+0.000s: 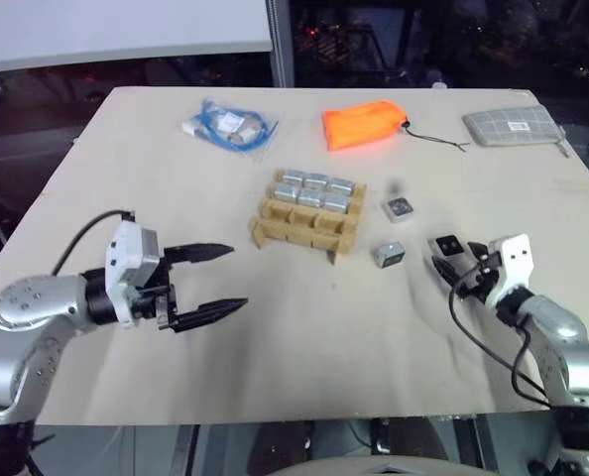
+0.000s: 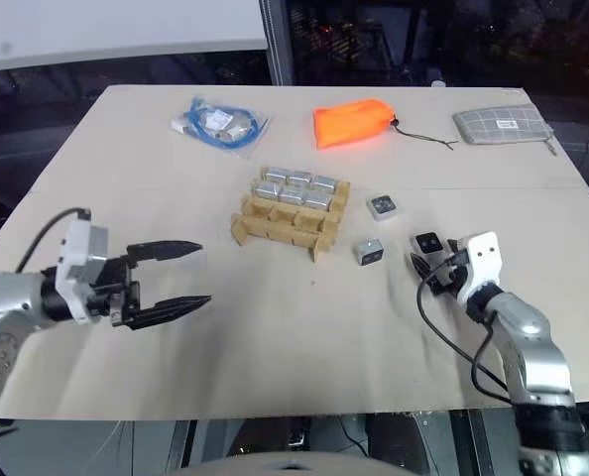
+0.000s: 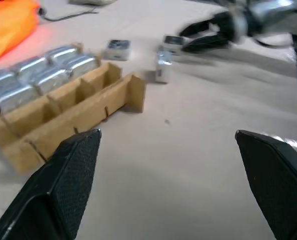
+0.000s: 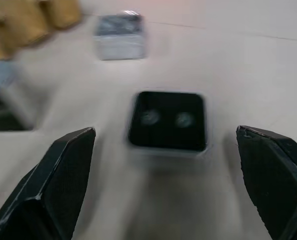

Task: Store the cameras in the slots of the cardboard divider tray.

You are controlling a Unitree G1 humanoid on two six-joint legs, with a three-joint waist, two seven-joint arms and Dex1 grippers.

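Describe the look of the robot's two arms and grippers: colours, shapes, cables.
Both arms are silver-grey metal with rounded joint housings. Each wrist carries a white block, and a black cable loops out from it along the arm. The left gripper has two long, tapered black fingers on a black base. The right gripper has matching black fingers; their inner faces look finely textured up close.

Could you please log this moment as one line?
tray: six cameras stored | three cameras loose | right gripper: open at camera | left gripper: open, empty
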